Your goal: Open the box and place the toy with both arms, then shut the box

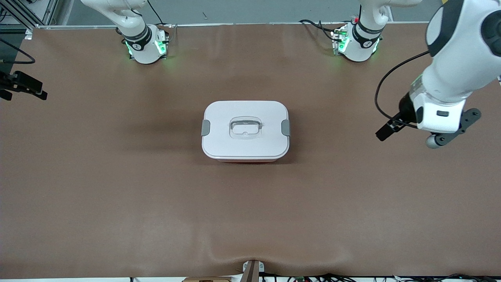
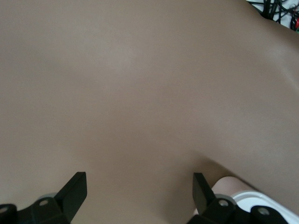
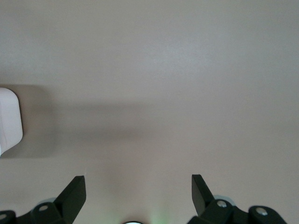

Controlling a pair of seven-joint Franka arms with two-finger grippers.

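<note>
Left gripper (image 2: pixel 139 191) spread wide and empty, hanging over bare brown table (image 1: pixel 117 196) at the left arm's end, about 3 o'clock from the box (image 1: pixel 245 130). Right gripper (image 3: pixel 138 191) likewise spread and empty, over bare table at the right arm's end, near 9 o'clock from the box. Box at table centre, white lid (image 1: pixel 250 113) on, grey side clips (image 1: pixel 205 128) at both ends; toy nowhere visible.

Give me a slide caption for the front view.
Closed box sits mid-table, both clips down; left gripper hangs over bare table, no toy in sight.
</note>
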